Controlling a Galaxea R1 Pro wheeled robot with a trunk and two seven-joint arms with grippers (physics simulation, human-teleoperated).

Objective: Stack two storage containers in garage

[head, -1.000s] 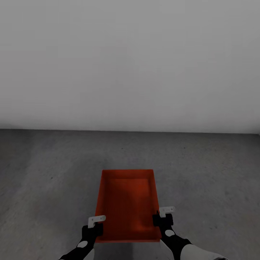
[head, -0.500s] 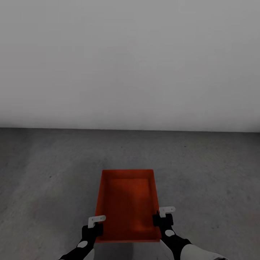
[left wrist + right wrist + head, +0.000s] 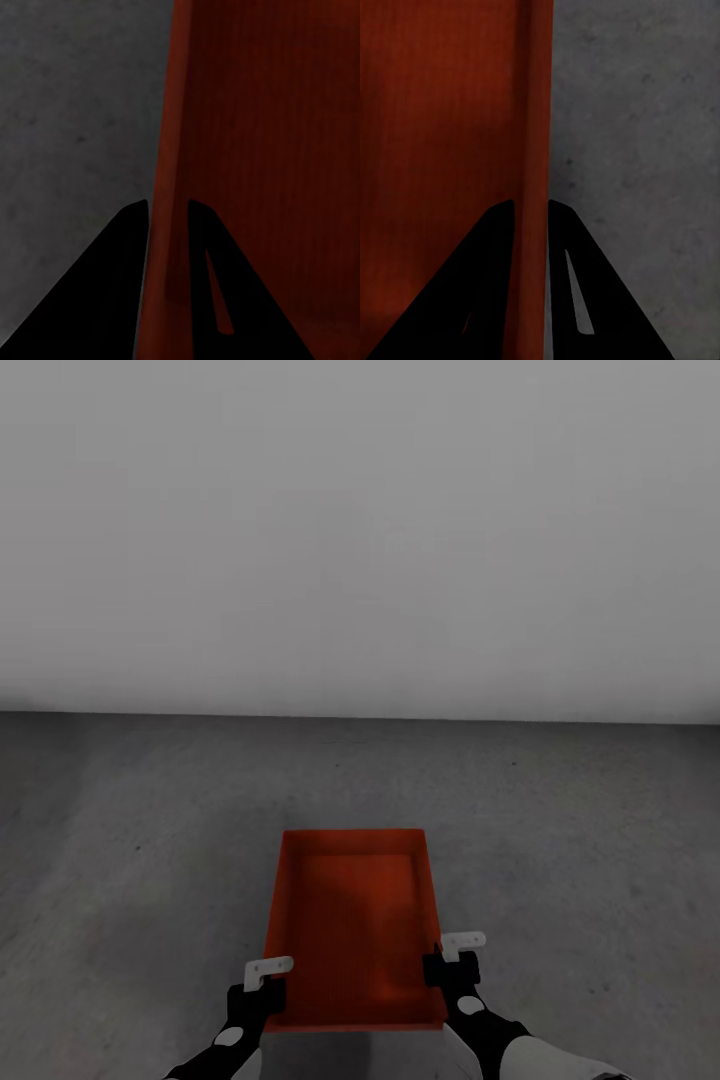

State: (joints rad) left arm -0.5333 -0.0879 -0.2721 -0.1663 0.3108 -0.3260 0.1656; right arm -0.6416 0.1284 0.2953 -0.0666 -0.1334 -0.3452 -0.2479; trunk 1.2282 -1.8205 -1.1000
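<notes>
Nothing's budged since a second ago: left gripper (image 3: 262,982) and right gripper (image 3: 450,957) each clamp a side wall of the red-orange open-topped container (image 3: 352,925), over grey concrete floor (image 3: 150,860), long axis pointing toward the white wall (image 3: 360,530).

The head camera is looking forward and down over the bin (image 3: 352,925), while both wrist cameras are looking closely along its side walls toward the floor (image 3: 67,127).

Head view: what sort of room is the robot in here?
Most likely a garage or a similar bare utility room: dark grey speckled concrete floor, plain white wall, no furniture in view. Both pincers, left and right, grip a red-orange storage container.
</notes>
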